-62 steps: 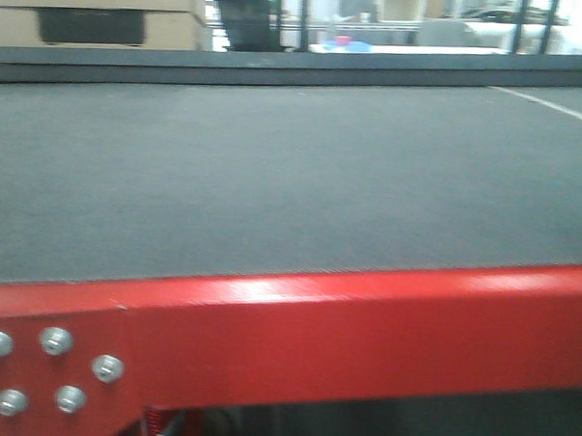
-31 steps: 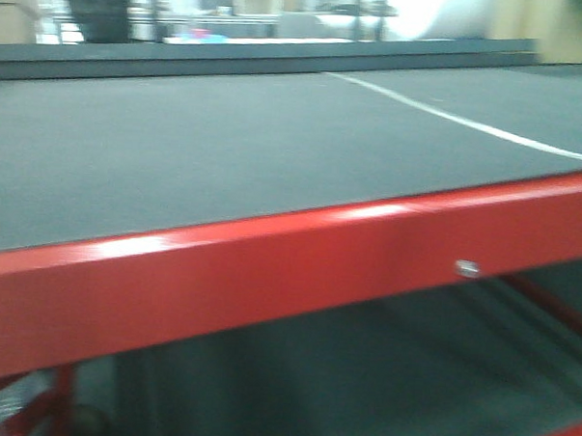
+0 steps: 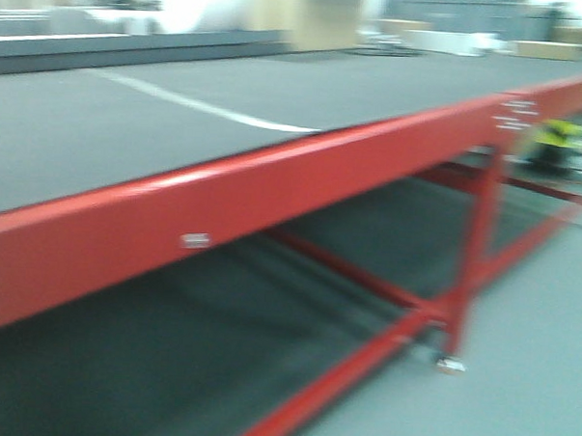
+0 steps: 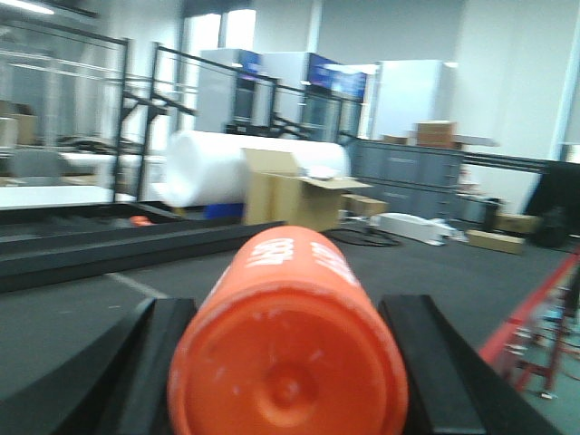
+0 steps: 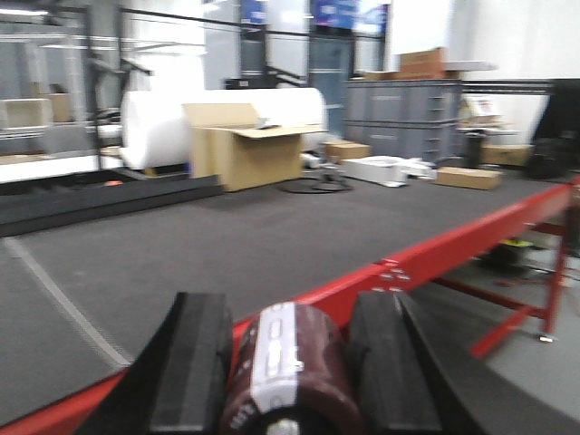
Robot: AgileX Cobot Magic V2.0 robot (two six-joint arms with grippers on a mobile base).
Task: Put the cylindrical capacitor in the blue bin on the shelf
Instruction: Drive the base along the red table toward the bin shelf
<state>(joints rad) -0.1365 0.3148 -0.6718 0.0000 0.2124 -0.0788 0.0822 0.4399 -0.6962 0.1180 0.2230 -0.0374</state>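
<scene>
Over a red-framed bench (image 3: 303, 170), a dark capacitor (image 5: 290, 376) is clamped in the right gripper (image 5: 292, 358), an orange cylinder (image 4: 290, 335) in the left gripper (image 4: 290, 367). Carrying is judged under way; the shelf's blue bin must next be reached.

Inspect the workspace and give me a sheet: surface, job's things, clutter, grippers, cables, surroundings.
Surface: table with a dark mat, a white line and a red frame.
Job's things: orange cylinder and dark cylinder with a white stripe; either may be the capacitor. Blue bin and shelf not seen.
Clutter: cardboard box and white roll at the table's far side.
Grippers: left gripper shut on the orange cylinder; right gripper shut on the dark cylinder.
Cables: dark loop beside the box, blurred.
Surroundings: grey crates, black racks, grey floor.
</scene>
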